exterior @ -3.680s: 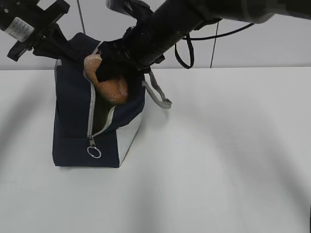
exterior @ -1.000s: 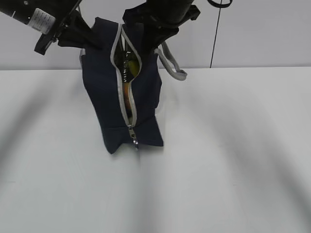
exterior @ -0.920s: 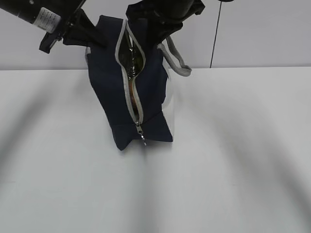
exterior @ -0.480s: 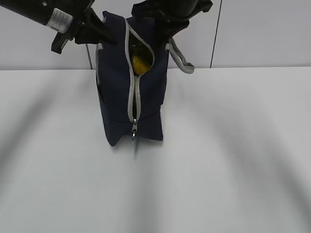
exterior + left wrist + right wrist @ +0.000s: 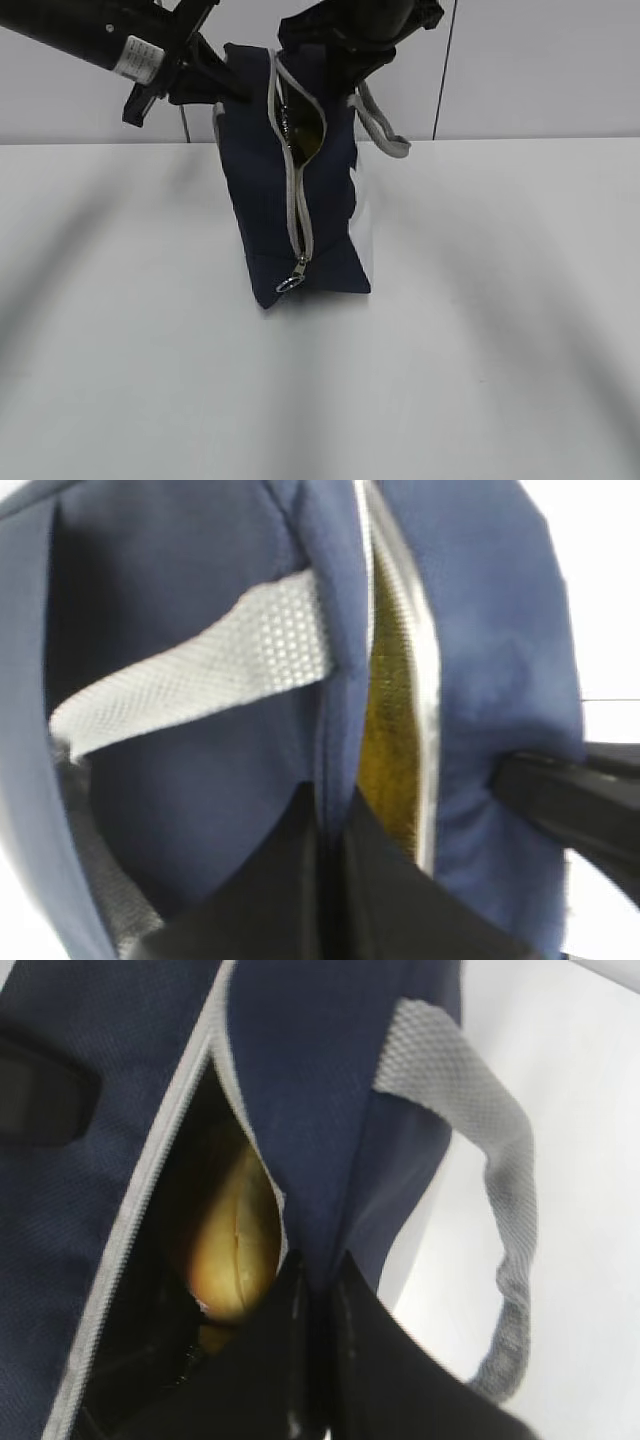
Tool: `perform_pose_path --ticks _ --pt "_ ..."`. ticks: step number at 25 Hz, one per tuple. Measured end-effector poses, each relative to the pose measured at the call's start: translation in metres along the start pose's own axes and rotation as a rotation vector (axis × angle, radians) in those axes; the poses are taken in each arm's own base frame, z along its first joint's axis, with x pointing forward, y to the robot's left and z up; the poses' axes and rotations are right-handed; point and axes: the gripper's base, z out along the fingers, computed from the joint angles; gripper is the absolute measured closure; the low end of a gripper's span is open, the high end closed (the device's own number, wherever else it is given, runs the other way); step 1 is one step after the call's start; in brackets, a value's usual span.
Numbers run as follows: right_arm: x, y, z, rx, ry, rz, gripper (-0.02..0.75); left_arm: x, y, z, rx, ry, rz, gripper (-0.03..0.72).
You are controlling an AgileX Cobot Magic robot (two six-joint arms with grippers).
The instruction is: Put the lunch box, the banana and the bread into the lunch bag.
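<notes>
- White tabletop (image 5: 480,350): lunch bag (image 5: 300,230) now upright, shifted right vs 1 s ago.
- Bread (image 5: 235,1245) inside; loading looks done.
- Left gripper (image 5: 215,85), right gripper (image 5: 335,55): each clenched on bag rim.

I worked in what looked like a lab or robot test bay, not a home. The counter (image 5: 480,330) under me was a plain white surface with no cloth or pattern on it. Behind it stood a flat pale wall (image 5: 540,70) split by thin dark vertical seams, like panels. A black cable (image 5: 447,50) ran along the wall behind my arm.
</notes>
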Motion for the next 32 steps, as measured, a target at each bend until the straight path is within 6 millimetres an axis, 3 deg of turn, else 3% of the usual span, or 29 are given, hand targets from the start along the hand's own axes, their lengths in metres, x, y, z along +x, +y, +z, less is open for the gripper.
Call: perform_pose_path --ticks 6,26,29,32 --pt "0.007 0.0 0.012 0.003 0.046 -0.002 0.75 0.0 0.006 0.007 0.011 0.01 -0.024 0.691" --pt "0.015 -0.001 0.026 0.019 0.088 -0.008 0.747 0.0 0.019 0.018 -0.008 0.036 -0.043 0.686" --pt "0.015 -0.001 0.024 0.018 0.084 -0.02 0.685 0.001 0.02 0.016 -0.004 0.053 -0.048 0.63" --pt "0.014 -0.001 0.016 0.019 0.069 -0.027 0.513 0.001 0.026 0.009 0.0 0.074 -0.06 0.478"
